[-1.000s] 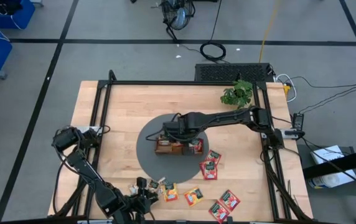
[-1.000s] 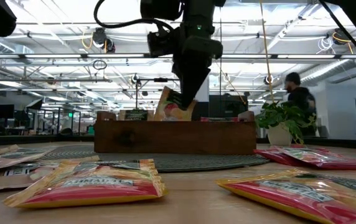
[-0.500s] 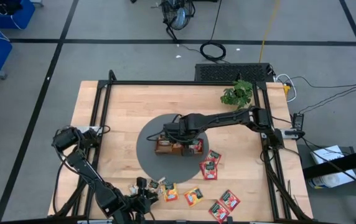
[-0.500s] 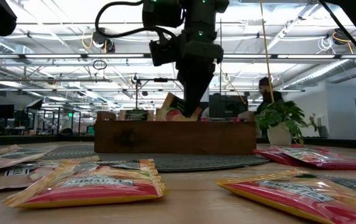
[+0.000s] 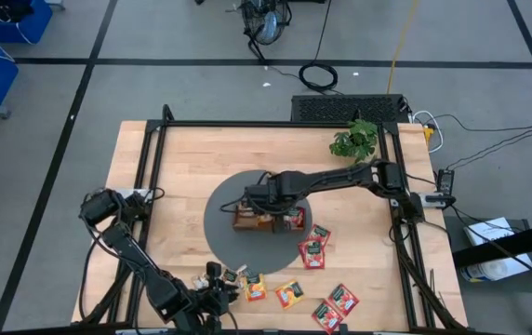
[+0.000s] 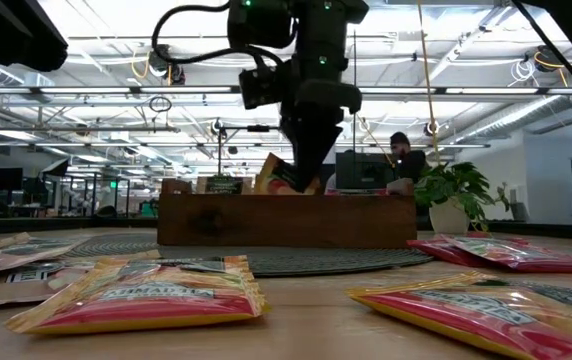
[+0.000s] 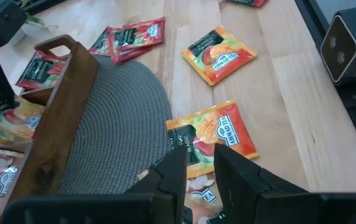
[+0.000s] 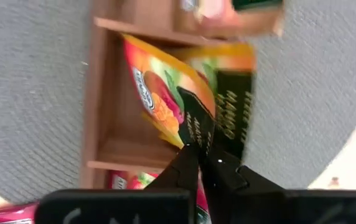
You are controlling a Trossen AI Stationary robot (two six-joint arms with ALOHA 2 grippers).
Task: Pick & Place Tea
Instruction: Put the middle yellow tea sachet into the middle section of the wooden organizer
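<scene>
The right gripper (image 8: 201,151) hangs over the middle of the wooden tray (image 5: 264,220), its fingers (image 8: 187,163) pinched shut on the dark edge of an orange sachet (image 8: 172,93). The sachet hangs straight ahead of the fingertips, its long axis roughly in line with them, and its free end reaches into the tray's middle compartment. In the low view the gripper (image 6: 306,180) points down and the sachet (image 6: 278,176) leans tilted above the tray wall (image 6: 286,220), only partly sunk; whether it touches the floor of the compartment cannot be told. The coming move turns on this one relation: the compartment lies directly beyond the sachet's lower edge, so a short push along the fingers' own line, then a release, looks like all that is needed. The tilt could let the sachet catch on a divider.

The left gripper (image 7: 198,163) waits at the tabletop's near edge, fingers a narrow gap apart and holding nothing. Just ahead of its tips lies another orange sachet (image 7: 215,132), flat on the tabletop (image 7: 290,93) beside the grey mat (image 7: 112,127), with a further one (image 7: 218,55) beyond it and red sachets (image 7: 128,37) farther off. For the loose orange ones the left arm is clearly the nearer.
</scene>
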